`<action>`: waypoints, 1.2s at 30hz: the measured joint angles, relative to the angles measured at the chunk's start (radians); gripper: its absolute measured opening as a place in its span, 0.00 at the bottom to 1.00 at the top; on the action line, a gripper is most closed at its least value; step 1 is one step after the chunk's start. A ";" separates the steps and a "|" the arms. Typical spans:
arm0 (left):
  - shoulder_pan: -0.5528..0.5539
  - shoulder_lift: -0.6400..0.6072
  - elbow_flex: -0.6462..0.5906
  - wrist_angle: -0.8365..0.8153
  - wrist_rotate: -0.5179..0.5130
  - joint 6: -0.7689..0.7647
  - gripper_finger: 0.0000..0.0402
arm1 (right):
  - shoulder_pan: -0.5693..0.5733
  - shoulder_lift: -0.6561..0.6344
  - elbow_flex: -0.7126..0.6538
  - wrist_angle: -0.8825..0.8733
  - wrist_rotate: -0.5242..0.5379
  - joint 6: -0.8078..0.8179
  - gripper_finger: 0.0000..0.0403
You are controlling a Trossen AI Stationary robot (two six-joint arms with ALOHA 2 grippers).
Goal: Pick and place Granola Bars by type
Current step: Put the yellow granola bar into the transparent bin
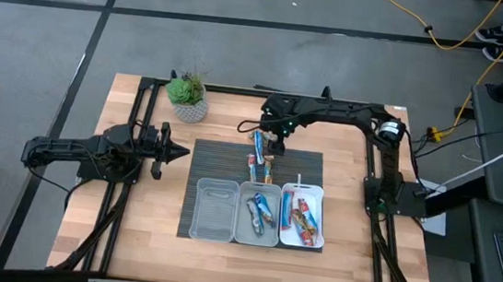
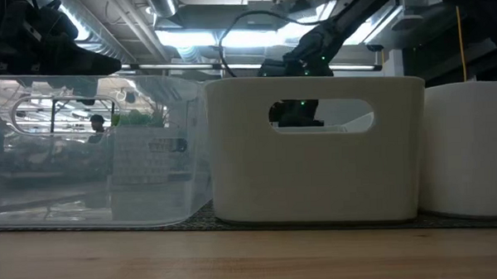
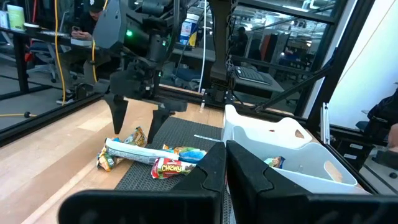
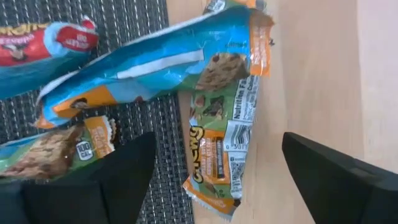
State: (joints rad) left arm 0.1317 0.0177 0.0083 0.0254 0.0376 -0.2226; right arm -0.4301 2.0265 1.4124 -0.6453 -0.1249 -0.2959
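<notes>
A loose pile of granola bars (image 1: 259,156) lies at the far edge of the dark mat. In the right wrist view it shows as a blue bar (image 4: 155,62), a red one (image 4: 50,43) and a green-orange one (image 4: 221,149). My right gripper (image 1: 274,145) hovers open over the pile, pointing down. Its fingers stand on either side of the green-orange bar without touching it (image 4: 219,140). The left wrist view shows it from the side (image 3: 138,121). My left gripper (image 1: 176,150) waits shut at the mat's left side, with its fingers together (image 3: 227,168).
Three trays stand in a row on the mat's near half: a clear one (image 1: 198,212), a middle one (image 1: 241,216) with blue bars (image 1: 259,211), and a white one (image 1: 319,223) with red bars (image 1: 302,215). A potted plant (image 1: 188,98) stands at the far left.
</notes>
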 joint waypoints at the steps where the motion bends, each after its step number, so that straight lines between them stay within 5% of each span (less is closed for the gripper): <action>1: 0.000 0.000 0.000 0.000 0.000 0.000 0.02 | 0.000 0.007 0.000 0.001 0.000 0.003 0.85; 13: 0.000 0.000 0.000 0.000 -0.001 0.000 0.02 | 0.000 0.056 0.003 -0.004 0.006 0.006 0.75; 29: 0.000 0.000 0.000 0.000 -0.001 0.000 0.02 | -0.003 0.056 0.015 -0.039 0.039 0.033 0.19; 36: 0.000 0.000 0.000 0.000 -0.001 0.000 0.02 | -0.001 0.055 0.089 -0.205 0.074 0.031 0.12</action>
State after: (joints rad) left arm 0.1316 0.0176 0.0083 0.0254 0.0368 -0.2222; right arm -0.4313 2.0815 1.5014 -0.8502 -0.0506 -0.2646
